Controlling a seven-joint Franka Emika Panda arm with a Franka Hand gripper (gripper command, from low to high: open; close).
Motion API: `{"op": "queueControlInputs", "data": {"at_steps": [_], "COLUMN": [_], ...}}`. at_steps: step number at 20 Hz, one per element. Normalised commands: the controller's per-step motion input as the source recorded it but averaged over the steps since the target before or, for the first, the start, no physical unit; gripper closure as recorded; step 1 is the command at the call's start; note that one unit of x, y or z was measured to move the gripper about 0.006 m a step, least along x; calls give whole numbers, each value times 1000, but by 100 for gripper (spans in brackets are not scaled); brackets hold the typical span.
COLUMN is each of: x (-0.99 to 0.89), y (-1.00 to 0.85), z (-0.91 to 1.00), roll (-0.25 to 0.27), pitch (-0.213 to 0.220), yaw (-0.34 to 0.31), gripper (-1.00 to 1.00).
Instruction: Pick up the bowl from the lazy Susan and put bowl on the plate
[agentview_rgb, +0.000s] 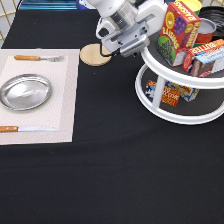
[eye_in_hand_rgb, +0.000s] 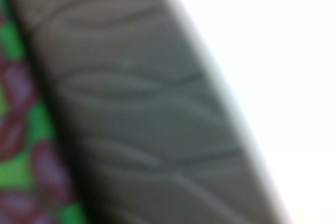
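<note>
The lazy Susan (agentview_rgb: 172, 118) stands at the exterior view's right, with white rims and posts and two dark shelves. My gripper (agentview_rgb: 140, 44) is at the left edge of its upper tier, close to a green and red box (agentview_rgb: 178, 31). The black bowl shows at the exterior view's top right, behind the can. The silver plate (agentview_rgb: 25, 92) lies empty on a pale placemat (agentview_rgb: 65, 100) at the exterior view's left. The wrist view shows the dark grey shelf surface (eye_in_hand_rgb: 142, 125), its white rim (eye_in_hand_rgb: 285, 100) and a green and purple box side (eye_in_hand_rgb: 19, 125), all from very close.
A round wooden coaster (agentview_rgb: 93, 55) lies just left of the gripper. A fork (agentview_rgb: 37, 58) and a knife (agentview_rgb: 22, 129) flank the plate. The upper tier holds boxes and a can (agentview_rgb: 206, 30); the lower tier holds two boxes (agentview_rgb: 169, 93).
</note>
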Motion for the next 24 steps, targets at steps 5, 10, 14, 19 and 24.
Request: {"op": "queueControlInputs", "data": {"at_steps": [5, 10, 14, 19, 24], "x": [746, 296, -14, -362, -793], "y": [-40, -246, -144, 95, 87], "z": [95, 244, 441, 561, 310], "roll": [75, 141, 117, 9, -117], "pitch": [133, 79, 15, -10, -133], "yaw": [37, 98, 80, 41, 39], "gripper": [-100, -100, -100, -100, -100]}}
